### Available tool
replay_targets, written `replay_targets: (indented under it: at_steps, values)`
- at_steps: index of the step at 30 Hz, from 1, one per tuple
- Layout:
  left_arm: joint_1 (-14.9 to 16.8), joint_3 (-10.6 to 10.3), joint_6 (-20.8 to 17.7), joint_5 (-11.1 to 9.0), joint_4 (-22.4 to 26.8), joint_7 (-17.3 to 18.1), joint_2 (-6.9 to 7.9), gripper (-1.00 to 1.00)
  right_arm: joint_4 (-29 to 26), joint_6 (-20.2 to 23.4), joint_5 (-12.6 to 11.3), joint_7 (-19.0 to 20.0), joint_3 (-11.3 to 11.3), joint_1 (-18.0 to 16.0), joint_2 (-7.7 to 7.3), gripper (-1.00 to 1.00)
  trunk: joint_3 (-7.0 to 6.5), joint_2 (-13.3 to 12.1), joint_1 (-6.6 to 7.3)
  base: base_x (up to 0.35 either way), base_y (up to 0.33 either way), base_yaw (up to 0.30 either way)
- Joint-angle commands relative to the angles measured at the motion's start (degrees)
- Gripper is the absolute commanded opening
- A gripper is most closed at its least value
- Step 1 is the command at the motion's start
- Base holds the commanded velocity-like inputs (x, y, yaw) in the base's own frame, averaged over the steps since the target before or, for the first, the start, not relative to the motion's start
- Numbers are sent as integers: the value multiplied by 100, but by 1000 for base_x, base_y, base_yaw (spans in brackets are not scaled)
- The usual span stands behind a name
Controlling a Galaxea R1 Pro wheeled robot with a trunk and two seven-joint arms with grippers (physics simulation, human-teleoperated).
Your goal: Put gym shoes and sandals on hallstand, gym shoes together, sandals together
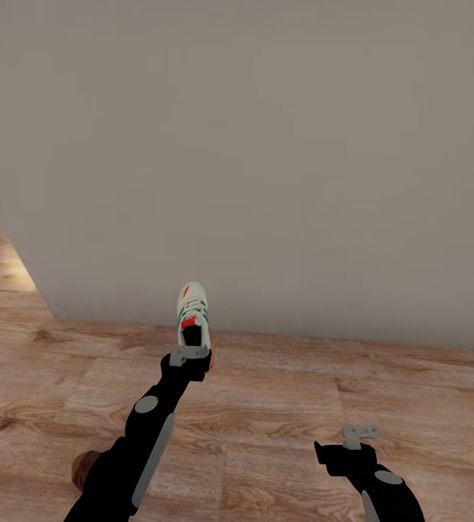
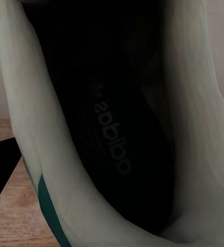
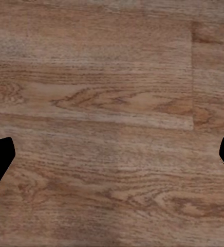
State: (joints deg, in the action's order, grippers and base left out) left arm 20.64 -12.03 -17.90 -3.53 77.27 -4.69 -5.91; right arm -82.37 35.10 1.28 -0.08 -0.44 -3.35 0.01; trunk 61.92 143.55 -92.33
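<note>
A plain grey-beige wall (image 1: 266, 145) faces you, meeting the wood-plank corridor floor (image 1: 280, 391) along a straight line; at the left the wall ends at a corner and floor runs on past it. You have one gym shoe (image 1: 193, 319) in sight, held up by your left gripper (image 1: 190, 357), whose fingers are closed on its heel end, toe pointing toward the wall. One brown rounded object (image 1: 86, 467), partly hidden by your left arm, sits on the floor. Your right gripper (image 3: 112, 154) hangs spread wide over bare planks.
</note>
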Motion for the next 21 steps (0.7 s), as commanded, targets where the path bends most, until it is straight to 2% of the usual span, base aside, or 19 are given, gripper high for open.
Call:
replay_targets:
  at_steps: [1, 8, 13, 21]
  values:
    - [3, -11, -29, -34, 8, -49, 2, -100, -7, 29, 13, -1, 0, -3, 0, 100, -4, 2, 1, 0, 0, 0]
    - [2, -10, -29, -30, 8, -49, 82, -100, -7, 32, 13, -3, 0, 0, 0, 100, -34, 2, 1, 0, 0, -2]
    - [2, -10, -29, -32, 8, -49, 112, -100, -4, 30, 18, -7, 4, 0, 3, 100, -52, 2, 1, 0, -38, -169]
    - [2, -10, -29, -34, 8, -49, 116, -100, -3, 29, 13, -7, -3, 1, -1, 100, -58, 2, 1, 49, -293, -40]
